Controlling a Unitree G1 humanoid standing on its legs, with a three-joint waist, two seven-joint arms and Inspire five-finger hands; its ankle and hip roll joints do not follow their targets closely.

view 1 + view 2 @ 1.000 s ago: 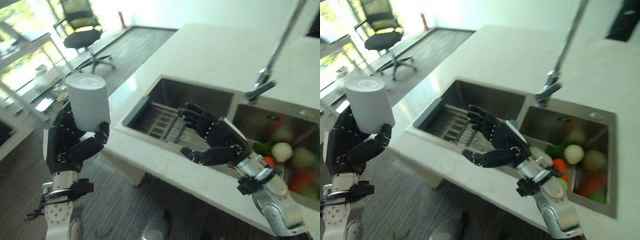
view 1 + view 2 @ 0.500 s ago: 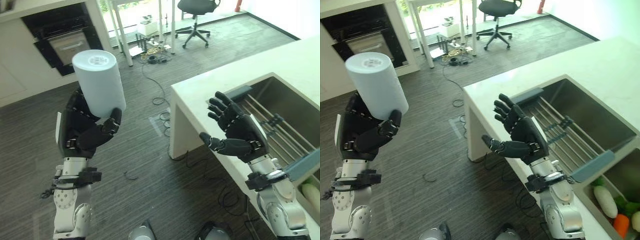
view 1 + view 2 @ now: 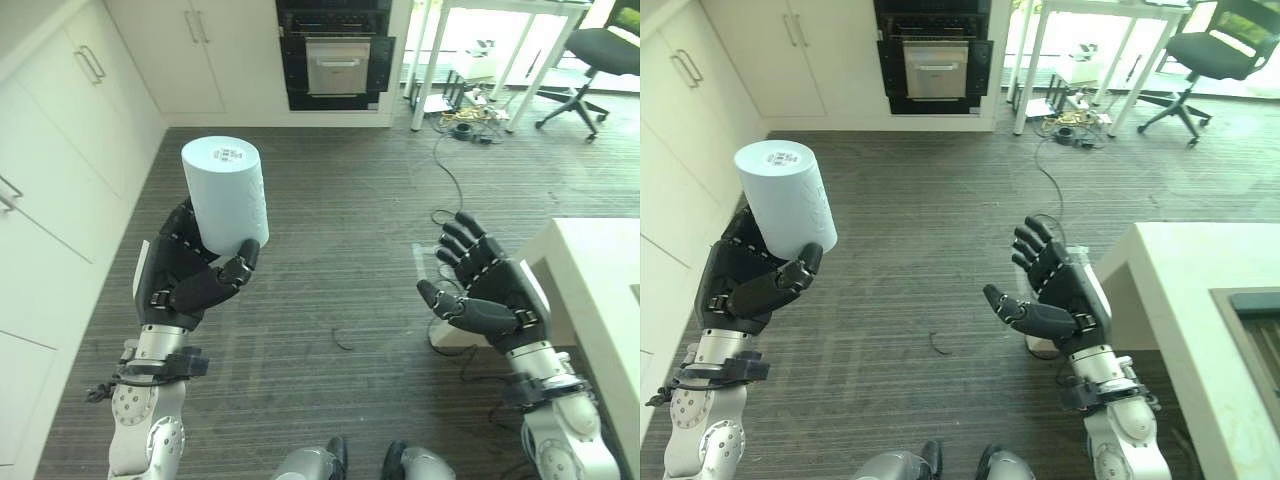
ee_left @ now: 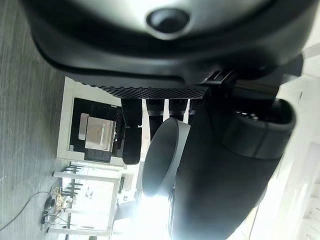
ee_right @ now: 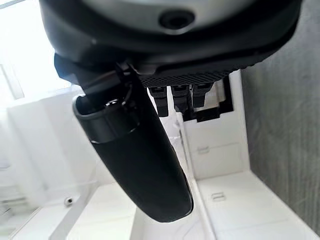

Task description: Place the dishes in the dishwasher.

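Note:
A pale blue cup [image 3: 228, 195] stands upside down, base upward, in my left hand [image 3: 185, 280], which is shut round its lower part at the left, over the dark wooden floor. In the left wrist view the cup's rim [image 4: 162, 155] shows between the thumb and the fingers. My right hand [image 3: 490, 295] hangs open at the right, palm turned toward the cup, fingers spread and holding nothing. It floats beside the corner of the white counter [image 3: 600, 290].
A dark built-in appliance [image 3: 335, 55] sits in the far wall between white cabinets [image 3: 60, 150]. A table with cables under it [image 3: 470, 110] and an office chair [image 3: 600, 45] stand at the back right. Open floor lies between my hands.
The whole view has swung away from the sink and counter to the floor and cabinets: the camera moved. Both hands keep their pose, the left still holding the cup.

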